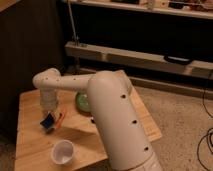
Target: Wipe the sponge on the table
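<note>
The dark-blue sponge sits tilted on the left part of the bamboo table. My gripper comes down on it from above and is shut on it. The white arm reaches in from the lower right and bends left over the table. It hides much of the tabletop's middle and right. An orange carrot lies right beside the sponge.
A white cup stands near the table's front edge, below the sponge. A green rounded object sits behind the arm at mid-table. A dark wall rises at the left, a low metal shelf rail runs behind, and carpet lies to the right.
</note>
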Motion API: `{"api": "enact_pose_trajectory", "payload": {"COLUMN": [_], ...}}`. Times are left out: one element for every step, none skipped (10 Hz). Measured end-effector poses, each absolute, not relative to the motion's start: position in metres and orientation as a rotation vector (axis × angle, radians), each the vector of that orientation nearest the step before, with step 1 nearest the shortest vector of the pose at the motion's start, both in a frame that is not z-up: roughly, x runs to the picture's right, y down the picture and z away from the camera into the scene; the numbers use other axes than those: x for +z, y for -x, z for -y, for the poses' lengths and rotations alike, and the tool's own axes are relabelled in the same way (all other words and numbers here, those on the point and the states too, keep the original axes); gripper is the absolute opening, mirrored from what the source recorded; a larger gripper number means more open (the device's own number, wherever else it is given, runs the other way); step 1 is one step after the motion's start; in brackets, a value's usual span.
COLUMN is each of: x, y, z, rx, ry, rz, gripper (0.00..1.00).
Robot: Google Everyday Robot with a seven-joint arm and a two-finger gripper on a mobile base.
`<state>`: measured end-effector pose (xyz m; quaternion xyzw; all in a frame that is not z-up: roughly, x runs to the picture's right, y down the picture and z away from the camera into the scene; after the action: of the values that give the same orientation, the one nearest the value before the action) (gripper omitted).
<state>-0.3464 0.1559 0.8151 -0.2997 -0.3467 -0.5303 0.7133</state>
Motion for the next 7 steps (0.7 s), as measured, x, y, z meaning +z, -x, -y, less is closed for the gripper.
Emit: {"api": "enact_pose_trajectory", "payload": {"x": [0.812,0.811,0.812,0.819,0.827,0.839,0.850], "y": [0.368,0.386,0.401,0.413,0.419,0.416,0.410], "z": [-0.154,-0.153,-0.150,-0.146,-0.145,-0.137,-0.129], "rx": [-1.210,-1.240,-1.267,-1.276,-1.273,-1.253,-1.232], "ry": [0.649,0.642,0.640,0.637,0.638,0.640,0.640], "rz": [0.785,0.797,0.805,0.811,0.814,0.810,0.799], "gripper": [0.50,0.50,0.50,0.50,0.50,0.50,0.50]}}
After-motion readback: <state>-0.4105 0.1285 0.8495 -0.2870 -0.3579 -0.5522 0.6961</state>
